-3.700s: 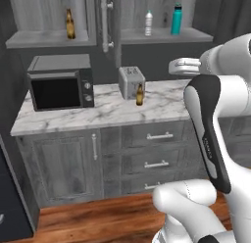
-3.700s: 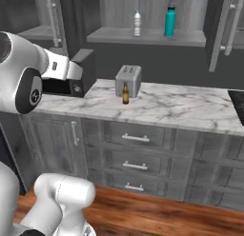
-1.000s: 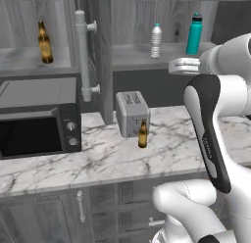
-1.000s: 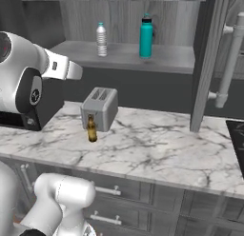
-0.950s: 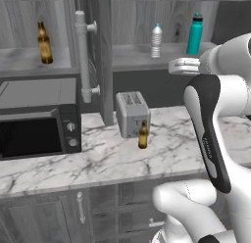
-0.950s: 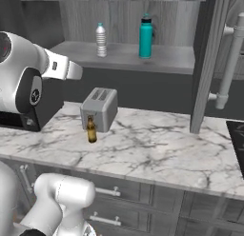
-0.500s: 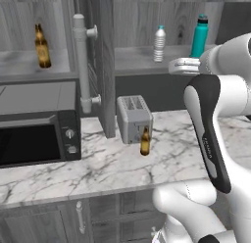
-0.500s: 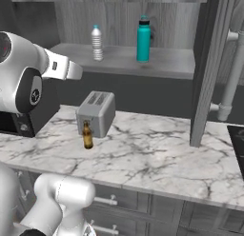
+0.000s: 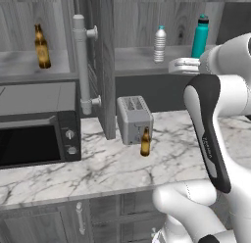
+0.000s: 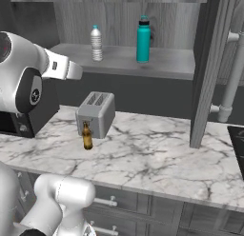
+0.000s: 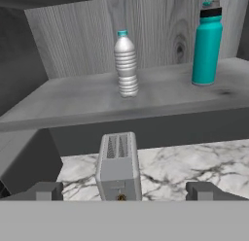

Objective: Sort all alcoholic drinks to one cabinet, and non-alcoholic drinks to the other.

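Simulated kitchen with both dark grey wood-grain wall cabinets open. The white arm's two-finger gripper [image 11: 124, 194] stands with its jaws at full spread and holds nothing; its dark fingertips [image 11: 46, 190] frame the grey two-slot toaster [image 11: 119, 167] on the white marble counter [image 10: 157, 154]. The relation that governs the coming move: the small amber-brown glass beer bottle [image 10: 87, 136] stands upright on the counter, touching or just in front of the toaster's near face, so it lies ahead of and below the gripper, between the two fingertips; in the hand view only its cap [image 11: 121, 197] peeps above the lower margin. Its long axis is vertical, so a level approach with the jaws on either side of the body seems to suit it, after the hand drops lower. The second amber beer bottle [image 9: 42, 47] stands on the grey shelf of the left cabinet [image 9: 29, 73], above the black microwave oven [image 9: 37, 127], which marks that cabinet as the probable goal for the alcoholic drinks. The clear ribbed plastic water bottle with a teal cap [image 11: 126, 65] and the teal cylindrical flask with a dark cap [image 11: 207, 44] stand upright and well apart on the right cabinet's shelf [image 11: 160, 99], already sorted. Judged stage: one bottle left to fetch
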Robot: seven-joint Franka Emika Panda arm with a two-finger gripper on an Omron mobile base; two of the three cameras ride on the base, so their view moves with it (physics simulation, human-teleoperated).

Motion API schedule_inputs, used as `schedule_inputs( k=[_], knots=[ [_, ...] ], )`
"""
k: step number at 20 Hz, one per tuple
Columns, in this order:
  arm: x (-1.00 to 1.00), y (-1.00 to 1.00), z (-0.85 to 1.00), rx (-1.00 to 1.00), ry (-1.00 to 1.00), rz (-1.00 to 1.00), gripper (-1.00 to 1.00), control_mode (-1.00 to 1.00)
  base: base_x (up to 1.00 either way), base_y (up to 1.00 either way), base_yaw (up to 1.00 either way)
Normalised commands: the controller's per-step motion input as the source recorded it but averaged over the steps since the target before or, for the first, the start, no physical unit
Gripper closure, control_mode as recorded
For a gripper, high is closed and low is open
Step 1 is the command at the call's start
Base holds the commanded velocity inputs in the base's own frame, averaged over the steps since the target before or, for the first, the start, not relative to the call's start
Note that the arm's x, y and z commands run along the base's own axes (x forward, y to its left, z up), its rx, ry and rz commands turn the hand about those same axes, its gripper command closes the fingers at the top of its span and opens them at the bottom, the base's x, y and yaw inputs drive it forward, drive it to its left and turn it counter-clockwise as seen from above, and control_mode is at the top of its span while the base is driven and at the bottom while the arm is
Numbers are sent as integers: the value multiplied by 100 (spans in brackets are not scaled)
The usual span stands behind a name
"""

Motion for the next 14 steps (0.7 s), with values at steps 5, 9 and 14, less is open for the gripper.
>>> schedule_inputs(
  k=[5,9,14],
  knots=[
    [0,0,0,0,0,0,-100,100,0,0,0],
    [0,0,0,0,0,0,-100,100,0,0,0],
    [-4,0,-13,0,1,0,-100,-100,0,0,0]
  ],
)
